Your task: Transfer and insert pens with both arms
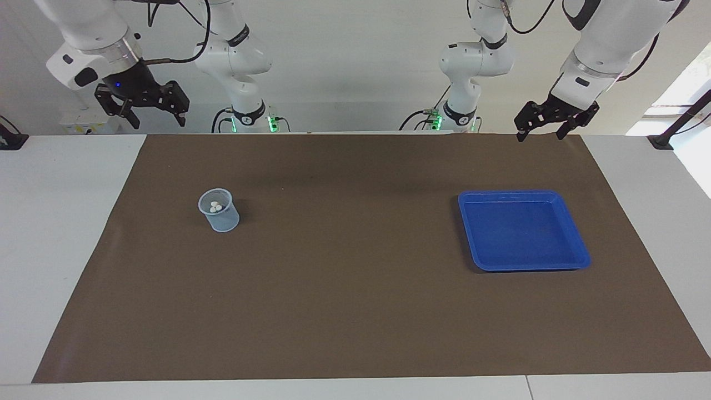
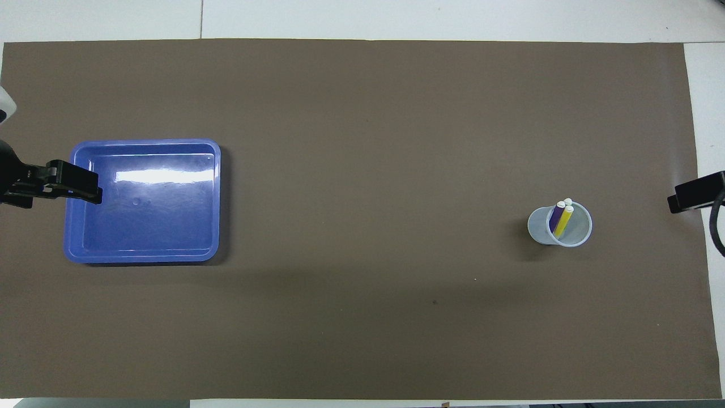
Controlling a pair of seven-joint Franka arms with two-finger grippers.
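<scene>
Three pens (image 2: 561, 219) stood together in one clear cup (image 2: 559, 226), cap ends up: three pale caps showed in the facing view (image 1: 215, 206), while from overhead only a purple barrel and a yellow one could be told, the third pen's colour hidden. The cup stood on the mat toward the right arm's end of the counter. One blue tray (image 1: 522, 230) lay toward the left arm's end, well apart from the cup, with nothing in it.

There were two arms. The left gripper (image 1: 542, 130) hung in the air over the tray's outer end, its jaws released and holding nothing. The right gripper (image 1: 150, 114) hung raised at the mat's right end, about midway along that side, jaws likewise spread and empty.

One brown mat (image 2: 362, 317) covered most of the white counter (image 1: 50, 233). A plain pale wall (image 1: 355, 66) stood at the robots' end, and a bright window showed at the left arm's end.
</scene>
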